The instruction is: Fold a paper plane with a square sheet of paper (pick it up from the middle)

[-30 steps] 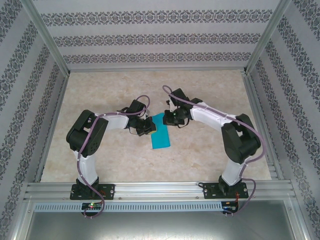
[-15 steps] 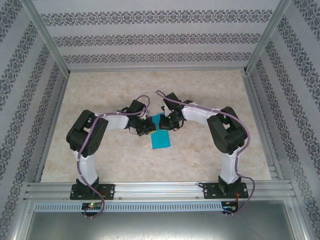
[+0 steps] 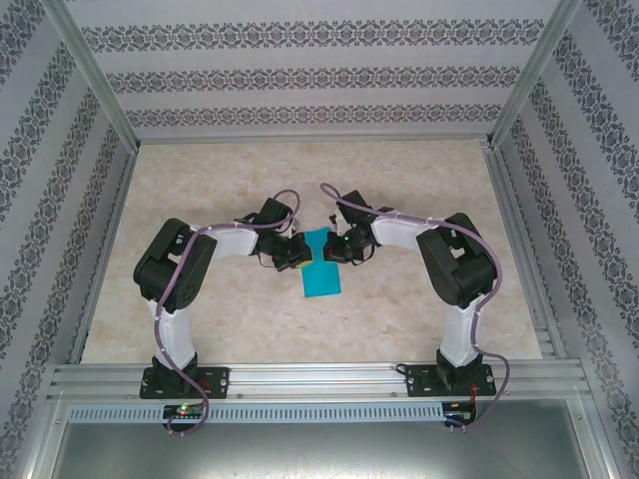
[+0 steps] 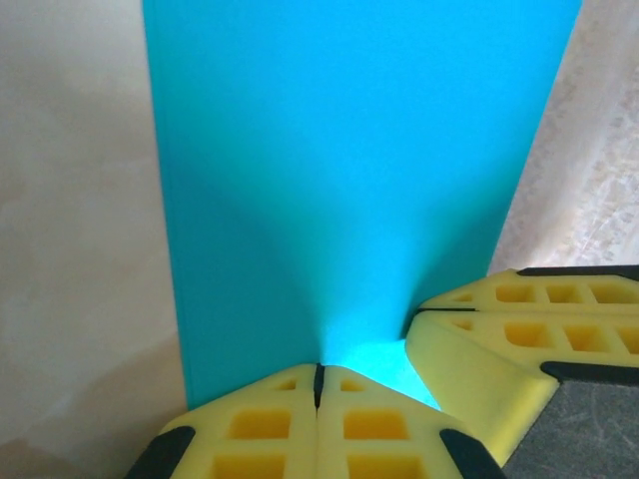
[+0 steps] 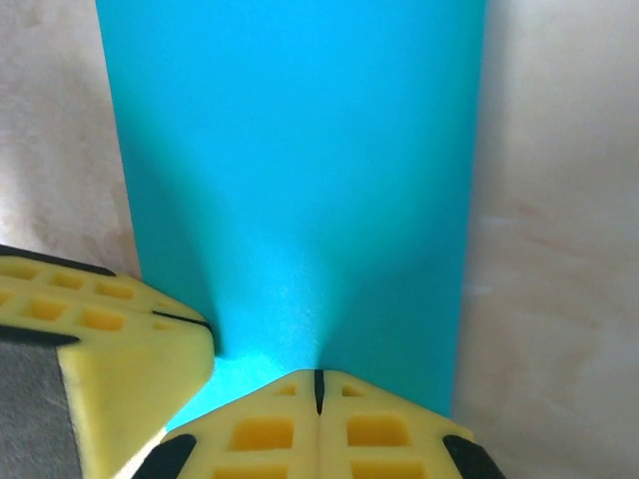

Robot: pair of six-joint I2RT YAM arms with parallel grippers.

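Paper (image 4: 349,150) under left pincer (image 4: 319,384), right pincer (image 4: 419,312)

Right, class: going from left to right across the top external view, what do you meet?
Black-and-white left arm → left gripper → thin teal-blue sheet of paper → right gripper → black-and-white right arm.

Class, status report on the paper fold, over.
Left hand and right hand shut, tips on the paper, far end. Paper folded narrow, lying on table. Nothing in the way.
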